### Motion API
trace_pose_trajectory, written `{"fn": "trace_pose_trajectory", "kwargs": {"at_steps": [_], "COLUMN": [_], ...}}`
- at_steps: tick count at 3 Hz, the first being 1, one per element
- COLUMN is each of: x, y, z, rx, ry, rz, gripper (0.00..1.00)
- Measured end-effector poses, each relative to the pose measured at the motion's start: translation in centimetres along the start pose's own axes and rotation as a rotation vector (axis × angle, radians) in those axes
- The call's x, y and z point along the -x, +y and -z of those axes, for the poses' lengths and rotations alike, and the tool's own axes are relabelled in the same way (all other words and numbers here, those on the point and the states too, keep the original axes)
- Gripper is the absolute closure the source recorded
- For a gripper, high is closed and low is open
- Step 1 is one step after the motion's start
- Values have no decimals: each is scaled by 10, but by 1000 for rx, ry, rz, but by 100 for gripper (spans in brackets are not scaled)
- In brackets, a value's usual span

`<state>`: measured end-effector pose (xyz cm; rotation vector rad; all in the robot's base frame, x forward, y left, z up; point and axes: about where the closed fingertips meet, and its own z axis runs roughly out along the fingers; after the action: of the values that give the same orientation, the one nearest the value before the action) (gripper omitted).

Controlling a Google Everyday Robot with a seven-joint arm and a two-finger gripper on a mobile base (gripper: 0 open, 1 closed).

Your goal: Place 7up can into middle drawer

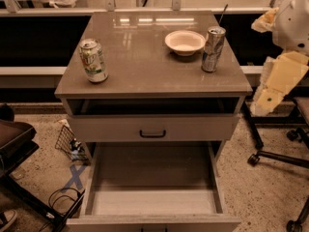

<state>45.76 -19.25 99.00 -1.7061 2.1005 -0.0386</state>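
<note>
The short green-and-white 7up can (93,60) stands upright at the left of the cabinet top; the wide grey middle drawer (154,200) lies open, near. The pale gripper (277,81), open, hangs at the far right. Reaching across could topple the tall silver-blue can (213,49).

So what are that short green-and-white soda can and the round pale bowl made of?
The short green-and-white soda can looks like printed aluminium: silver rim, glossy label. The round pale bowl seems matte paper or foam, unclear which. The gripper hangs right of the cabinet, apart from both.
</note>
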Motion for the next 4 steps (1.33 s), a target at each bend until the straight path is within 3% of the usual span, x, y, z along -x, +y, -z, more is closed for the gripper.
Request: {"fn": "trace_pose_trajectory", "kwargs": {"at_steps": [1, 2, 3, 4], "x": [22, 67, 93, 102], "y": [-17, -22, -29, -34], "z": [-21, -35, -38, -31], "rx": [-8, -51, -105, -132], "ry": [-186, -469, -623, -653], "rz": [-11, -90, -141, -151], "gripper": [0, 0, 0, 0]}}
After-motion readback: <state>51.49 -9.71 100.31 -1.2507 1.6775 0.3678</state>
